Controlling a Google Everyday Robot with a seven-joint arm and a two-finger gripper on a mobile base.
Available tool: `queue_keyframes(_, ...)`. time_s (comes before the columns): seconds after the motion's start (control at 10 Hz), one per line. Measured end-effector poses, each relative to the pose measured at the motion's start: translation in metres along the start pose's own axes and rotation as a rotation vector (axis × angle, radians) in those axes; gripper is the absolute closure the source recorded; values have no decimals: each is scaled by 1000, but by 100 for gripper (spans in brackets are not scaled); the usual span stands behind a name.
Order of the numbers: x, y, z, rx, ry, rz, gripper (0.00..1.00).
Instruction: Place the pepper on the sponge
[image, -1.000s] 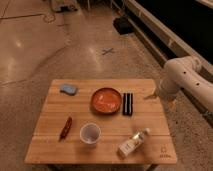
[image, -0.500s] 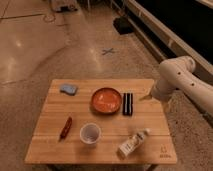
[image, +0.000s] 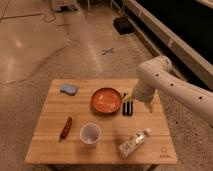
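Here's the wooden table, and the pepper lies flat on the bare boards at about 8 o'clock on the tabletop, its length running roughly from 1 to 7 o'clock. The sponge sits up in the 10 o'clock corner, straight off toward 12 o'clock from the pepper and well apart from it, with nothing on top of it. So the pepper is not on the sponge, and the job is not finished as things lie.

Over to the gripper: it hangs at the end of the white arm on the 3 o'clock side of the table, just above and beside the black block, with the orange bowl toward its 9 o'clock. Whether the claw is open or closed, I cannot tell, but the pepper is on the boards and not in it.

The white cup stands near the pepper at its 3 o'clock, and a bottle lies on its side at 5 o'clock. By my judgement everything that counts is left to do: cross to the 8 o'clock side, take hold of the pepper, carry it toward 12 o'clock and set it on the sponge.
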Motion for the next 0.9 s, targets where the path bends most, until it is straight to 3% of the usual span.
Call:
queue_keyframes(0.3,-40,-72,7,-13,3,-70,20)
queue_keyframes(0.6,-82,-120,21,-32,19,-154,20)
queue_keyframes(0.9,-106,-163,31,-38,33,-201,20)
